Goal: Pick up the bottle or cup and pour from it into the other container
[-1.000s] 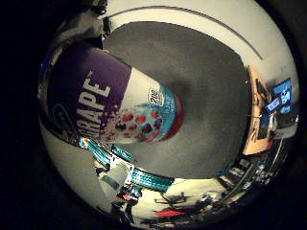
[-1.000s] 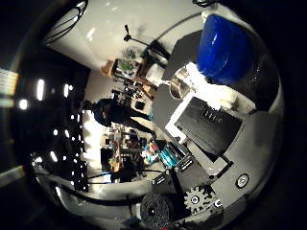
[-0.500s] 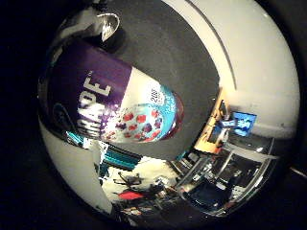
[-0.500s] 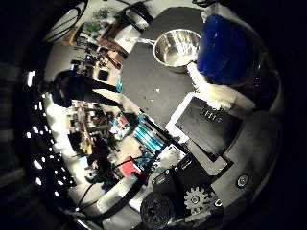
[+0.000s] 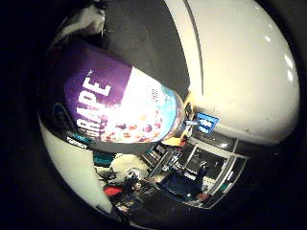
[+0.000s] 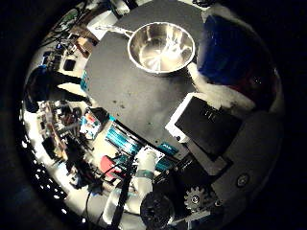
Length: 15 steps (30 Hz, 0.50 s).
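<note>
The hand [image 6: 211, 129] has its fingers curled around the purple bottle [image 5: 115, 103], blue cap [image 6: 230, 52] beside the steel pan [image 6: 160, 48] on the dark worktop [image 6: 129, 100], so I would tilt slowly with the mouth over the pan's middle.

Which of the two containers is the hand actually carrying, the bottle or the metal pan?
The purple-labelled bottle, which fills the view close against the palm; the steel pan sits apart, empty, on the dark table.

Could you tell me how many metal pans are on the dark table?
1: the shiny round steel pan sits empty on the dark table, apart from the bottle in the hand.
</note>
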Each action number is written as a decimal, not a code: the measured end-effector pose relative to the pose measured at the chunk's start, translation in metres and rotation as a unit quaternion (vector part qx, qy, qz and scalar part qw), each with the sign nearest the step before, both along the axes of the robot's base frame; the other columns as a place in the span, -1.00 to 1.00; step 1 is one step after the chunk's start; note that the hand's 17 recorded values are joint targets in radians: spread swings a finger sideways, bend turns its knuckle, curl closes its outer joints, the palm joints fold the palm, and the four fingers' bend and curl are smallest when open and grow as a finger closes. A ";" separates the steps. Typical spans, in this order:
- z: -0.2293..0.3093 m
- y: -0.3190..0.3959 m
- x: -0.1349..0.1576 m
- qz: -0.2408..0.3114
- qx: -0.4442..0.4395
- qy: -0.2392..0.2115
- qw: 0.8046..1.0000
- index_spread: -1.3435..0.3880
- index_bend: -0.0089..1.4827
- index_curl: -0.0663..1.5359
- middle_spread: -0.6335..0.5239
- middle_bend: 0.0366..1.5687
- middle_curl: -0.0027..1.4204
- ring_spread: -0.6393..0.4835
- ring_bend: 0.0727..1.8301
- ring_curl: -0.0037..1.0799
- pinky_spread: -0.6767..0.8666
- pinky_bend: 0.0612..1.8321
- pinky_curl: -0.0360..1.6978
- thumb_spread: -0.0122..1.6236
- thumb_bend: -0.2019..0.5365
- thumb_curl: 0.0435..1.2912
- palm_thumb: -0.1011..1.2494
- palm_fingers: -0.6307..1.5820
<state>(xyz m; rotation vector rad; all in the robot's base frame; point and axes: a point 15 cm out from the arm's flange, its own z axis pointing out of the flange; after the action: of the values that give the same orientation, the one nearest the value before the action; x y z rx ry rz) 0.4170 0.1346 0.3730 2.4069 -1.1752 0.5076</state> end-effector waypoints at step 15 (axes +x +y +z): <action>-0.017 0.039 0.025 0.036 -0.118 -0.024 0.992 0.34 0.58 0.00 -0.07 0.74 -0.09 -0.14 0.58 0.08 -0.42 0.36 0.13 -0.31 -0.50 0.49 0.70 0.65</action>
<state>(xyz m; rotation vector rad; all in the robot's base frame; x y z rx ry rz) 0.4423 0.1732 0.3564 2.2504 -0.9887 0.6904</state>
